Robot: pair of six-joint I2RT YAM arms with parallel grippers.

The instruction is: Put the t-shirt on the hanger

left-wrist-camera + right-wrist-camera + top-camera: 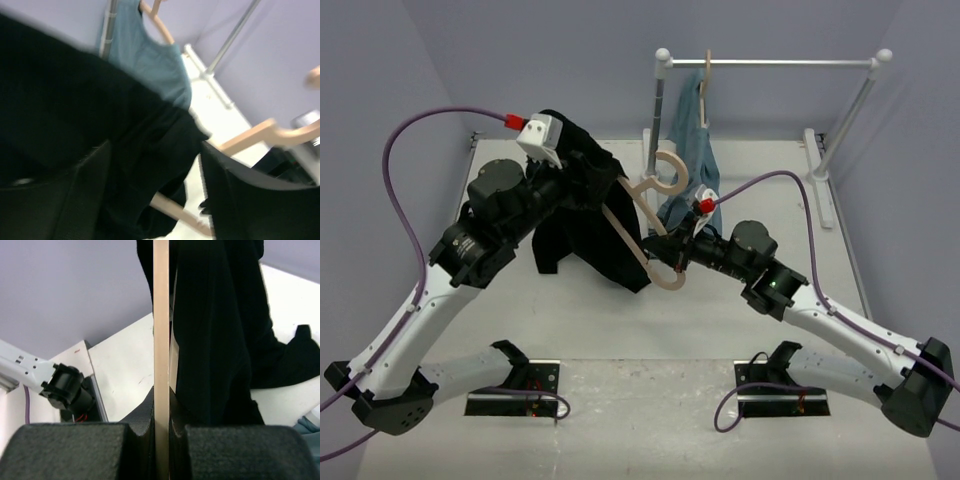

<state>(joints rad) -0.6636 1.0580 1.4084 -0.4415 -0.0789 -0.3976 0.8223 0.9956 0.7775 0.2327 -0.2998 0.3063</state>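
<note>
Your right gripper (161, 445) is clamped narrow on the hanger (161, 340). In the right wrist view the tan wood runs straight up between the two pads. From above, that grip sits at the hanger's near end, right of centre over the table (650, 400). The hanger slants up and away to the left, and its hook curls at the far end.

The t-shirt (585, 225) hangs in a dark bunch left of centre, lifted off the table at your left gripper (155, 192). Its right edge lies against the hanger's arms.

In the left wrist view the left fingers (80, 200) stand apart with black cloth bunched between them. You cannot tell whether they pinch it.

On the far side a rack (770, 63) carries a blue-grey garment (695, 150) on its own hanger, just behind the held hanger's hook.
</note>
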